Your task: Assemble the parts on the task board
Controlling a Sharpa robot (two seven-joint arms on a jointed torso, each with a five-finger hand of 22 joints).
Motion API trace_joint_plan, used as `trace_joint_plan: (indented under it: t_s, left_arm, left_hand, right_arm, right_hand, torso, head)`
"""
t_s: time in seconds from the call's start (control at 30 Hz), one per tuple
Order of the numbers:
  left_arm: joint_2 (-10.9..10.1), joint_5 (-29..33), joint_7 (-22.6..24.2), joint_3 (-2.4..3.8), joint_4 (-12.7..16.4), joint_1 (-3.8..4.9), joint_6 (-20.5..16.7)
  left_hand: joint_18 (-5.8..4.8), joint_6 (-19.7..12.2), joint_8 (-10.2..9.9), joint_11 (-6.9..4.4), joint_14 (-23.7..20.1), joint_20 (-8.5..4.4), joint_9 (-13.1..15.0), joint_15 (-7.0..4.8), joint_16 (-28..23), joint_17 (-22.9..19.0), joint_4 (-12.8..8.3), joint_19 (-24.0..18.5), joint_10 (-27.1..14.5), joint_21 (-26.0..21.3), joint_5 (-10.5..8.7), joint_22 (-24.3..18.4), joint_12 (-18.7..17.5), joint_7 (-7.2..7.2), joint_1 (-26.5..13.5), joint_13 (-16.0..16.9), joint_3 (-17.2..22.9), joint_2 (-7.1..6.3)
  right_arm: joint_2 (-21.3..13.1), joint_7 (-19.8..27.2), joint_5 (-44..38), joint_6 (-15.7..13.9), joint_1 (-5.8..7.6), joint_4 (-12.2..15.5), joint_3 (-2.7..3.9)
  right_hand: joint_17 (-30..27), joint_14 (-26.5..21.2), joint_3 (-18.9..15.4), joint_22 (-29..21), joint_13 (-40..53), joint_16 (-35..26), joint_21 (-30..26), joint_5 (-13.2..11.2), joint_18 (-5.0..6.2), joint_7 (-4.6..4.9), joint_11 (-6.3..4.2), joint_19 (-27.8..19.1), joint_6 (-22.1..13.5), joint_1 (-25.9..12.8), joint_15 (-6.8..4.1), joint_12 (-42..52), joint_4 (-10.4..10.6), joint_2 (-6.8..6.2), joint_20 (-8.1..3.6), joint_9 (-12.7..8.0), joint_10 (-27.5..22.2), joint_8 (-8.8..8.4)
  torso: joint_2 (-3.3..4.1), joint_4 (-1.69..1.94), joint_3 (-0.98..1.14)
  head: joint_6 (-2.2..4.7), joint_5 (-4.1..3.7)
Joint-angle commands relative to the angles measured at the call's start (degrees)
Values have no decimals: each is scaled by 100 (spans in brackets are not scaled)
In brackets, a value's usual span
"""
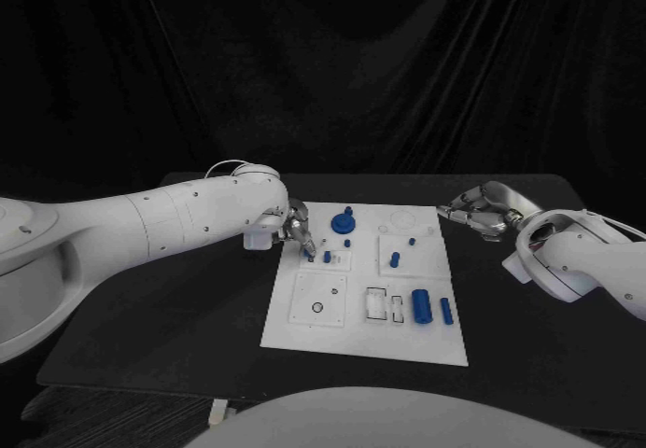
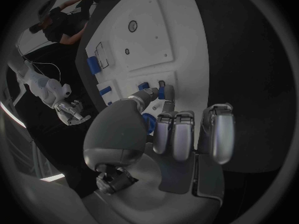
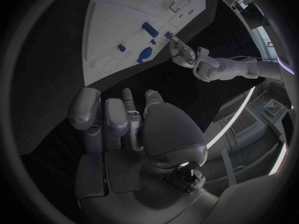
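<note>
The white task board (image 1: pixel 353 329) lies mid-table. My left hand (image 1: pixel 288 227) hovers over the board's far left corner. In the left wrist view its thumb and a fingertip pinch a small blue peg (image 2: pixel 166 92) just above the board (image 2: pixel 149 40), while the other fingers (image 2: pixel 182 134) stay curled. A round blue disc (image 1: pixel 344 224) sits beside that hand. Further small pegs (image 1: pixel 395 261) stand mid-board, and a blue cylinder (image 1: pixel 421 306) and a slim blue bar (image 1: pixel 447 312) lie near the right edge. My right hand (image 1: pixel 477 213) hangs off the board's far right corner, fingers (image 3: pixel 115 117) curled in on nothing.
The black table (image 1: pixel 161 317) has bare room left and right of the board. A white square plate with a small ring (image 1: pixel 319 307) sits on the board's near left. My left arm (image 1: pixel 148 224) crosses the table's left side.
</note>
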Motion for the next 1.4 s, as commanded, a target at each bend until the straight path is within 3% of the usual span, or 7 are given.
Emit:
trace_joint_plan:
  t_s: [0.03,1.4]
  left_arm:
    - [16,13,-23,4,12,-20,136]
    - [59,13,-27,3,-6,-119,36]
  left_hand:
    - [53,-11,-34,3,594,-16,-6,14,15,1510,-226,56,597,-33,-38,1208,-3,-19,-26,1508,216,-16]
    - [59,-12,-37,3,594,-15,-8,14,15,1510,-244,41,597,-57,-51,1200,-3,-17,-20,1508,228,-13]
  right_arm:
    - [-2,-31,4,9,-13,10,4]
    - [-1,-40,4,35,-50,-2,4]
  right_hand:
    - [-5,112,-5,343,-99,-32,-35,9,29,24,-1,121,-22,46,-29,-34,25,0,26,-6,190,-15]
    - [-26,106,-5,339,-109,-48,-50,10,32,24,3,118,-25,50,-28,-40,24,0,26,-8,184,-17]
  torso:
    - [0,2,0]
    - [-3,4,0]
  head:
    - [-1,-1]
    - [-1,4]
